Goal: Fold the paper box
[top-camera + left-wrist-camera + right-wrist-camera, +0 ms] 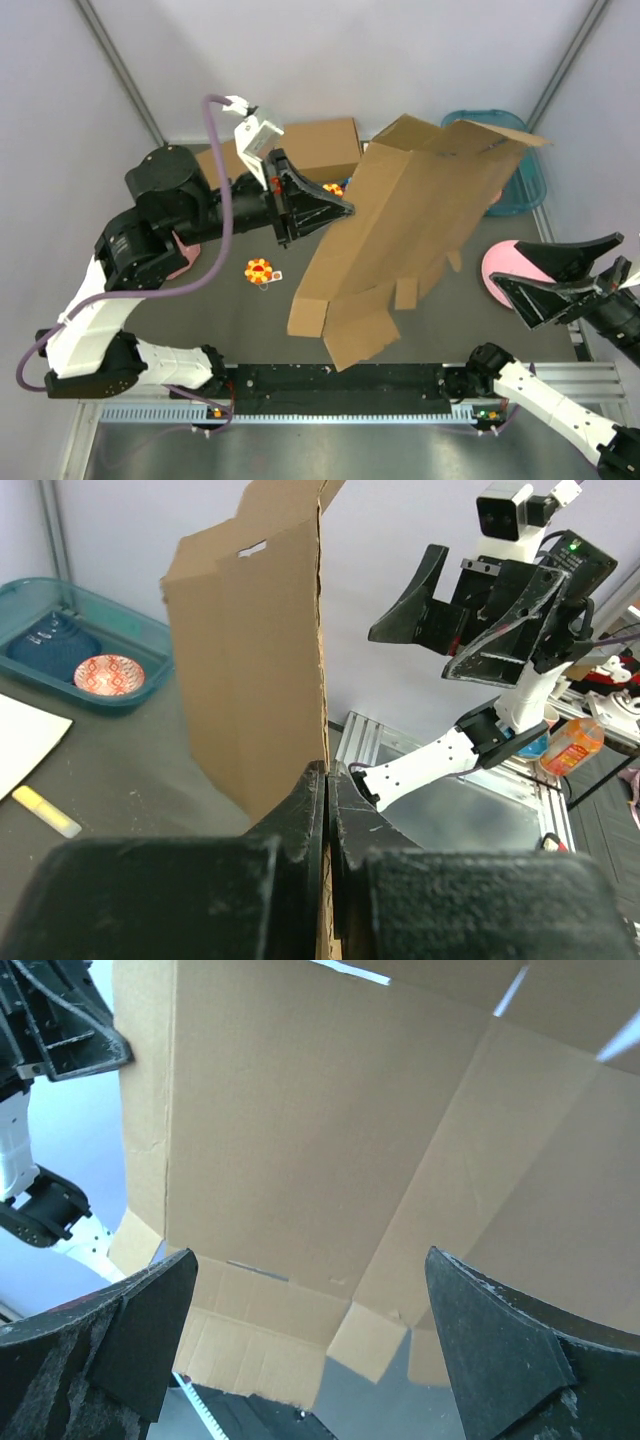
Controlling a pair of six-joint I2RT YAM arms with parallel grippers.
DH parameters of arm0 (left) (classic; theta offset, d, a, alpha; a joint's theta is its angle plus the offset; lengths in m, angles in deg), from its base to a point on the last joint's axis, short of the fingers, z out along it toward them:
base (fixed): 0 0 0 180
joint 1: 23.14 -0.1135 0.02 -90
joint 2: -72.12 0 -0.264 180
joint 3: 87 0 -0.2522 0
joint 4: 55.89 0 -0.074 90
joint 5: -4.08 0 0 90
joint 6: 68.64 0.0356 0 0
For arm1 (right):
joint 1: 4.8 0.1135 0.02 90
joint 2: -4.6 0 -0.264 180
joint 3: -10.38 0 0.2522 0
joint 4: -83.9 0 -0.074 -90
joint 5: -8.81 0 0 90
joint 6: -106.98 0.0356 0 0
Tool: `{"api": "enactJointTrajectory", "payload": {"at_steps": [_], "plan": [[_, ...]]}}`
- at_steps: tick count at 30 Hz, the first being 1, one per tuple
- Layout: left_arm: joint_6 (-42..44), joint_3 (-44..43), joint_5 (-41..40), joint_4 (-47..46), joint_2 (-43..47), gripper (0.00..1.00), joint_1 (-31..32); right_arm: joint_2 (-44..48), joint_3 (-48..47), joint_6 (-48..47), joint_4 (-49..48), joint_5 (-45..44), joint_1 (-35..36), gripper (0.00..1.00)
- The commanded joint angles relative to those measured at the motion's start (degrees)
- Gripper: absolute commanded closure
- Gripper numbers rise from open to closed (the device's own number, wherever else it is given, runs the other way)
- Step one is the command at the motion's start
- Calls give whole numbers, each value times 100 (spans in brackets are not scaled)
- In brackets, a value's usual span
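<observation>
So the paper box isn't a box at all right now, it's the big flat die-cut sheet, propped up on a slant across the middle of the surface. The left hand is clamped shut on its left long edge; in the left wrist view that edge runs straight up from between the pinched fingers. The sheet's far corner hangs over the teal bin, and its low flaps come down near the black rail at the front, though I can't tell if they actually touch the surface. The right hand is spread wide open off to the right with nothing in it, above a pink plate, clear of the sheet's right edge with a gap between. There's bare surface left of the sheet, around a small orange-and-yellow toy. A ready-made cardboard box sits behind the left hand.
</observation>
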State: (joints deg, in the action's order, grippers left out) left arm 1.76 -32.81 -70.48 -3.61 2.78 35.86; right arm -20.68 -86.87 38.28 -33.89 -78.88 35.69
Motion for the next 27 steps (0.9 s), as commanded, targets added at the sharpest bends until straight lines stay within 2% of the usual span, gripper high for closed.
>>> {"api": "enactJointTrajectory", "payload": {"at_steps": [1,3,4,8,10,13,15,16,18,19,20,23,26,27], "plan": [[-28,-380,215,-171,-159,100,-12,-47,-265,-161,-72,138,29,2],[26,-187,-85,-65,-71,100,-125,5,-256,-153,-55,139,29,2],[-70,223,-24,-134,-19,100,-448,14,-239,-170,-11,121,20,2],[-659,1710,845,-546,236,100,-1513,93,-55,-179,33,77,29,2],[-704,2568,1275,-749,263,100,-2126,137,112,-179,33,33,20,2],[-625,3292,1548,-1057,79,100,-2742,163,332,-170,33,-20,29,2],[-353,3496,1463,-1293,-123,100,-2868,137,472,-179,33,-11,20,2],[-230,3601,1166,-1347,-193,100,-2929,146,517,-170,16,-11,29,2],[78,3620,909,-1505,-483,78,-3008,137,639,-179,7,-28,29,2],[122,3611,812,-1575,-588,59,-3130,137,666,-170,7,-28,20,2],[131,3576,602,-1611,-807,34,-3201,137,728,-170,7,-28,29,2],[-78,3322,-56,-1559,-1063,19,-3509,155,816,-161,16,-64,20,2],[-316,3233,-734,-1444,-820,16,-3694,234,930,-126,25,-160,29,2],[-421,3277,-1232,-1383,-679,15,-3694,295,1000,-117,25,-178,29,2]]}}
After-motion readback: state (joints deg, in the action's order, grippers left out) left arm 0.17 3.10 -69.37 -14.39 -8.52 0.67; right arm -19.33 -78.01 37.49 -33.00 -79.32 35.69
